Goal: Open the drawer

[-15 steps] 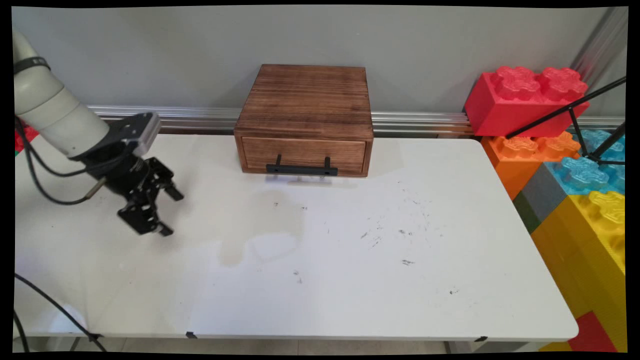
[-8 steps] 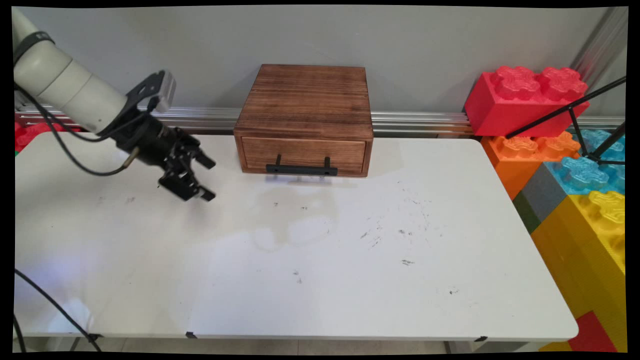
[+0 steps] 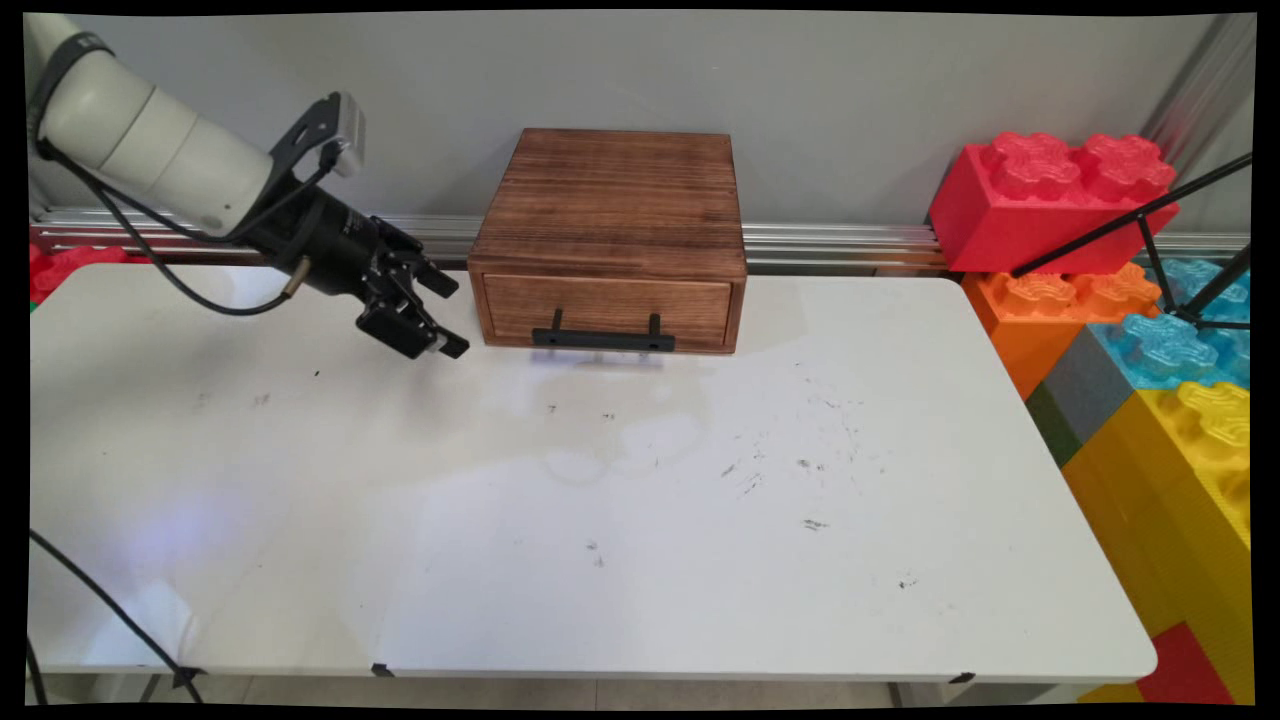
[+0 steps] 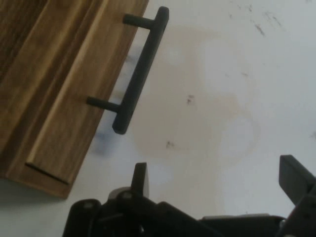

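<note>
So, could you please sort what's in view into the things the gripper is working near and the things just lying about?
Near the gripper:
wooden drawer box, drawer shut
black drawer handle
white table

Lying about:
red block
orange block
blue block
yellow block

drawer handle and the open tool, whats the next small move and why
Probably ease the tool right toward the handle: it hangs open and empty just left of the box, the drawer is shut, and the handle lies ahead.

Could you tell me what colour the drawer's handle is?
Black; the handle shows best in the hand view.
</note>
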Controlling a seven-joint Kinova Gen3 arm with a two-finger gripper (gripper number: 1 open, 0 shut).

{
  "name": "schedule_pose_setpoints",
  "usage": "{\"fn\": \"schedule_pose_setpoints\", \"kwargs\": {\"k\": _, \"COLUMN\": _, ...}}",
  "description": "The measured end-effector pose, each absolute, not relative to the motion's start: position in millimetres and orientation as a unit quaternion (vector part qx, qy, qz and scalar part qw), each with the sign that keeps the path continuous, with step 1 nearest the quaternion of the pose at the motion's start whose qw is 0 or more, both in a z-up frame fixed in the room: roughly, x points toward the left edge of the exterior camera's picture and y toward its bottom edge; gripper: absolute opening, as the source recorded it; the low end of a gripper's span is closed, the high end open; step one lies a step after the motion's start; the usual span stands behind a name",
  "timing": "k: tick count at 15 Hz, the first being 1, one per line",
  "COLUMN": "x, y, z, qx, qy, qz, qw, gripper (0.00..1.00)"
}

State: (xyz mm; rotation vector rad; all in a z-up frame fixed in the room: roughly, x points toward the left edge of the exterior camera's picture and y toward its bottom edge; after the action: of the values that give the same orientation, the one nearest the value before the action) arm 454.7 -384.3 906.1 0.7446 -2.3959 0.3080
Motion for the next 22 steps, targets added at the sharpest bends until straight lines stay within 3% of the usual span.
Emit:
{"fn": "schedule_pose_setpoints", "kwargs": {"k": 11, "x": 385, "y": -440, "z": 922, "qx": 0.268, "qy": -0.926, "qz": 0.116, "qw": 0.240, "gripper": 1.00}}
{"fn": "schedule_pose_setpoints", "kwargs": {"k": 22, "x": 320, "y": -502, "z": 908, "qx": 0.220, "qy": -0.954, "qz": 0.105, "qw": 0.173, "gripper": 1.00}}
